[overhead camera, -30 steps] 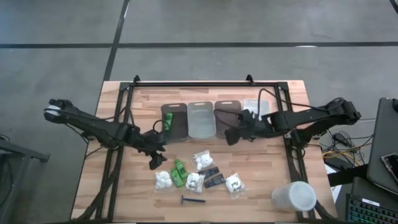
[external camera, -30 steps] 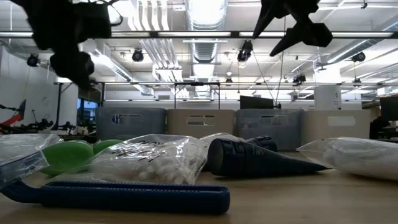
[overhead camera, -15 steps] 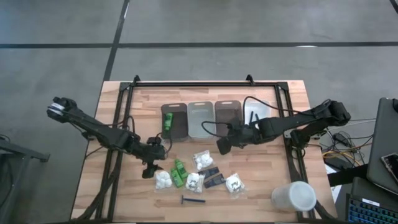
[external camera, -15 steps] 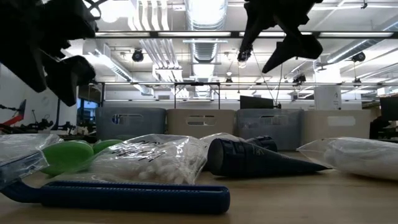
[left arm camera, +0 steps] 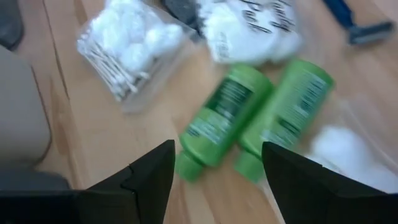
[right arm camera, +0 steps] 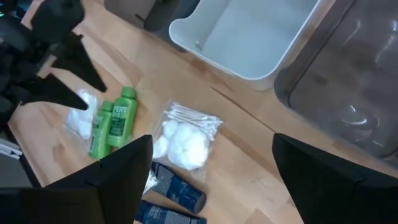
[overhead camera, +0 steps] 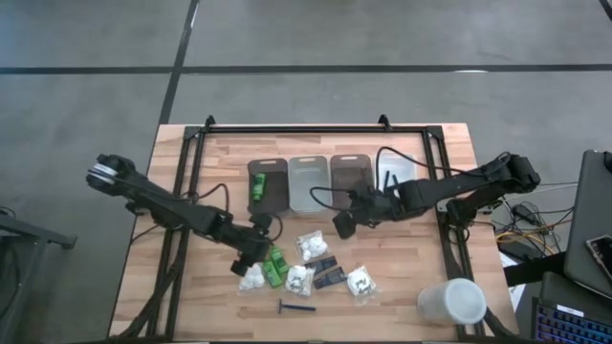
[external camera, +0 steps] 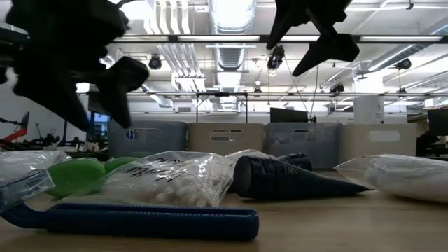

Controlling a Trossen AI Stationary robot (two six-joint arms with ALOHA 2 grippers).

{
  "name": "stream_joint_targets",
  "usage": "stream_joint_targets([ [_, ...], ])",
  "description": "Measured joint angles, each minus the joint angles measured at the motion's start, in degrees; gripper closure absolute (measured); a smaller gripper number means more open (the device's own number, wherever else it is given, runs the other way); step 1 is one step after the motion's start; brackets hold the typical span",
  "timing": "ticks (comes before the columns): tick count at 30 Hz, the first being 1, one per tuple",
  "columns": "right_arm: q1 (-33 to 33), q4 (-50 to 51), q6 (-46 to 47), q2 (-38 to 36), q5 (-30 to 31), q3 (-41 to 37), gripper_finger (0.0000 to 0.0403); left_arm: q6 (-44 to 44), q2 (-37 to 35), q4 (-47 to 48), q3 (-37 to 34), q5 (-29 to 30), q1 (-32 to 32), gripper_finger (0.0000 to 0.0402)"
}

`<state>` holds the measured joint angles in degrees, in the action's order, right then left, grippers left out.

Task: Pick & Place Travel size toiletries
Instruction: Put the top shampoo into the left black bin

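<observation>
Two bright green bottles (left arm camera: 227,118) (overhead camera: 275,265) lie side by side on the table among clear packets of white puffs (overhead camera: 312,246), dark navy tubes (overhead camera: 328,270) and a dark blue razor (overhead camera: 296,308). A third green bottle (overhead camera: 257,188) lies in the leftmost bin. My left gripper (overhead camera: 251,250) (left arm camera: 214,180) hovers open just above the two bottles, touching nothing. My right gripper (overhead camera: 341,226) (right arm camera: 211,186) hangs open in the air between the bins and the pile, holding nothing.
Four rectangular bins (overhead camera: 309,183) stand in a row at the far side of the table. A large white cup (overhead camera: 452,302) lies near the near right corner. Bare wood stretches to the left of the pile and between pile and cup.
My left gripper has moved toward the table's right and near edge and come down over the green bottles, staying open. My right gripper has shifted from over the bins toward the left and near side, then held still. No item has moved.
</observation>
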<state>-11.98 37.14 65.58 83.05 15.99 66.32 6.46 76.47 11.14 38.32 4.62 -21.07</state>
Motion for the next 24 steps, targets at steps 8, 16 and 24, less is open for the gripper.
stream_joint_targets([
  [8,-2.1,0.1,0.5,0.0,0.0,0.0,0.0063,8.5,9.2,1.0,8.0,-4.6,1.3,0.0186],
  [16,-4.7,0.5,1.7,0.0,-0.1,0.0,0.0055,13.7,14.8,4.4,12.8,-8.7,2.8,0.0208],
  [24,-6.4,1.9,3.5,0.0,0.3,0.0,0.0062,17.5,17.3,7.1,13.9,-9.6,4.3,0.0209],
])
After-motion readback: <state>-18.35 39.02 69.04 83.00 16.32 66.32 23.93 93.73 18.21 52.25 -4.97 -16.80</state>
